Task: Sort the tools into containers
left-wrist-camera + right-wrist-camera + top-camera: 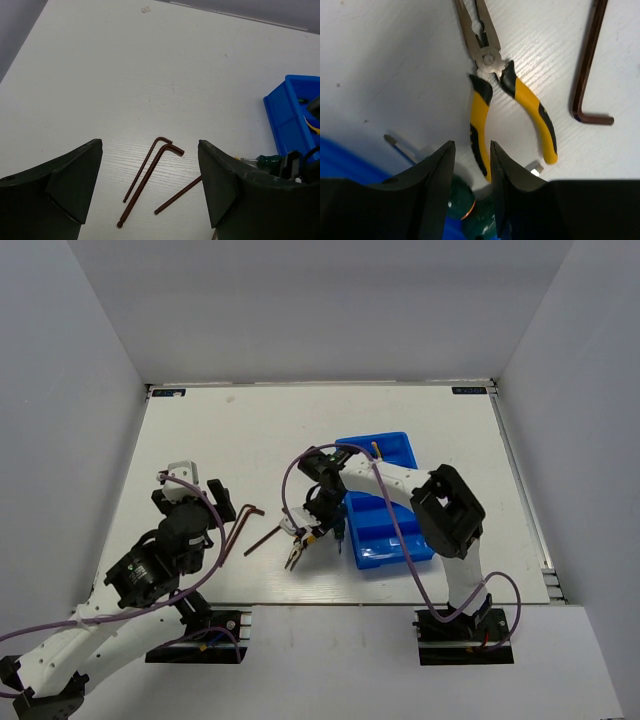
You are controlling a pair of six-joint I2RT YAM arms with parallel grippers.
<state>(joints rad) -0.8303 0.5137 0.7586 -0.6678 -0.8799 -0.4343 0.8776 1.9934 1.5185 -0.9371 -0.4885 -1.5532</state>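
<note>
Nearest the bases, flat on the table: pliers, nose toward the near edge, yellow handles pointing away from it.

Over those handles, the right gripper, fingers pointing down. Jaws at a narrow slot, set astride one handle only. A sliver of table visible between that handle and one finger, so not clamped on it; pliers flat on the surface.

Just left of the pliers, three brown hex keys. Two side by side, nearly touching, bends at the far end. The third key a little apart to the right, one end hidden behind a finger in the left wrist view.

Left of these and above the table, the left gripper, jaws spread wide, holding nothing.

Under the right gripper's fingers, a green handle at the tray's left edge, mostly hidden. Beside it, a cross-point tip. Cannot tell whether one tool or two, nor whether inside the tray.

Right of all this and reaching farthest back: the blue tray, long side running near to far, ridged into compartments. Something yellow at its far end, too small to name.
</note>
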